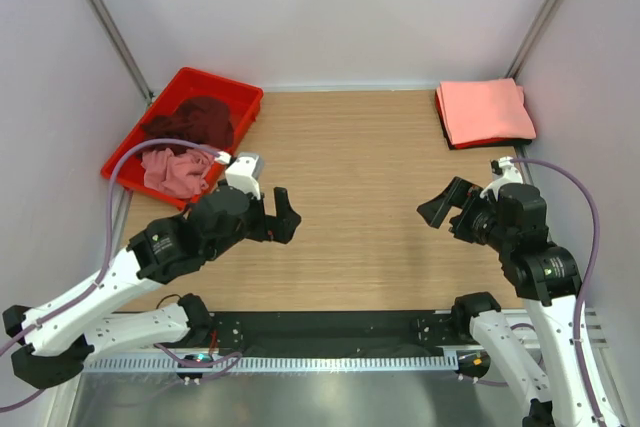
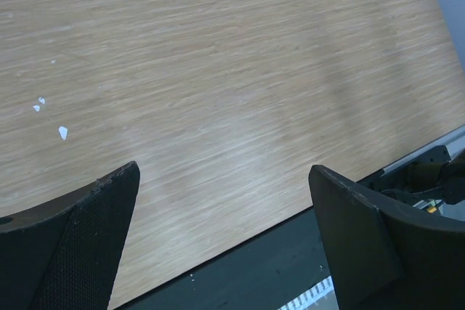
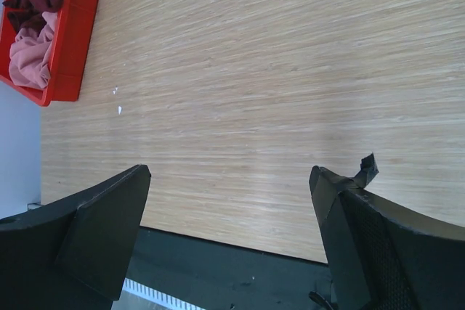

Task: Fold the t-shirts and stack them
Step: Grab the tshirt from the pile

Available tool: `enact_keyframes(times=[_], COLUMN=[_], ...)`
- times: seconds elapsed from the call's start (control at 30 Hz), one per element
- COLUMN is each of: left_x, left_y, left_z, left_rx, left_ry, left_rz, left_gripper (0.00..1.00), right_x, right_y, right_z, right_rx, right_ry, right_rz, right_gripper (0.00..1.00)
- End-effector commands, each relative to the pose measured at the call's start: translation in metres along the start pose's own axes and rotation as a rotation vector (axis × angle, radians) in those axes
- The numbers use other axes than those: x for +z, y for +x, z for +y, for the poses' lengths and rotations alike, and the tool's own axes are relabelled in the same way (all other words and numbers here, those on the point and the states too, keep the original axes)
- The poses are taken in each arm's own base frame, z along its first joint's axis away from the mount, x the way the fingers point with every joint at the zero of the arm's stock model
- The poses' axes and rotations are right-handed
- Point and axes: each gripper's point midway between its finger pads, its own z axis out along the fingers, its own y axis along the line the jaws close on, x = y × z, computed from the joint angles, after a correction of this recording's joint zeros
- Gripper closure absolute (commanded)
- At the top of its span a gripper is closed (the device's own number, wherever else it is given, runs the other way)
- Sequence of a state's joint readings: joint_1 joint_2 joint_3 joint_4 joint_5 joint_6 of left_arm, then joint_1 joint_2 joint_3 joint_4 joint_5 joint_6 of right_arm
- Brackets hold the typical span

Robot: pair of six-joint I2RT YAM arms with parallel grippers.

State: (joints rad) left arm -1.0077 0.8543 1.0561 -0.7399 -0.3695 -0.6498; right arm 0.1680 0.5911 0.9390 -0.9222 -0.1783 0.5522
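A folded salmon-pink t-shirt (image 1: 487,109) lies flat at about 2 o'clock on the desk (image 1: 360,157), in the far right corner, with a darker red edge showing beneath its near side. At about 10 o'clock a crumpled dark maroon t-shirt (image 1: 195,119) fills the far part of a red tray (image 1: 228,81). A bunched dusty pink t-shirt (image 1: 172,172) lies in the near part of the same tray, touching the maroon one. The left hand (image 1: 283,219) hovers at about 8 o'clock over bare wood, fingers spread wide with nothing between them, the tray off at its 10 o'clock. The right hand (image 1: 445,212) hovers at about 4 o'clock, likewise spread and holding nothing, well apart from the folded shirt. In the left wrist view a few small white flecks (image 2: 62,133) dot the wood.
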Motion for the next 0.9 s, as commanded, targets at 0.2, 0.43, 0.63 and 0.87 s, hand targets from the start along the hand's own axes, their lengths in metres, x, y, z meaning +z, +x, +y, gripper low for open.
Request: enact_keyframes(times=[0.2,0.43,0.63,0.87], left_x=[0.014,0.049,0.098,0.163], left_y=[-0.083,-0.163,-0.164,-0.142], left_z=[0.052,0.172,0.268,0.327], left_rx=[0.033,-0.235,-0.373,-0.347], left_ry=[-0.39,-0.61,-0.723,-0.779], left_rz=[-0.221,-0.263,-0.204,-0.05], left_gripper=[0.0,0.11,0.18,0.2], right_x=[-0.011,-0.021,-0.027,-0.027], right_y=[-0.01,0.004,0.005,0.004], right_z=[0.014,0.041,0.06,0.068], right_rx=[-0.01,-0.013,0.059,0.036], right_ry=[-0.061,-0.259,-0.377,-0.417], right_rz=[-0.042,-0.045,-0.058,-0.03], right_gripper=[0.0,0.0,0.0,0.0])
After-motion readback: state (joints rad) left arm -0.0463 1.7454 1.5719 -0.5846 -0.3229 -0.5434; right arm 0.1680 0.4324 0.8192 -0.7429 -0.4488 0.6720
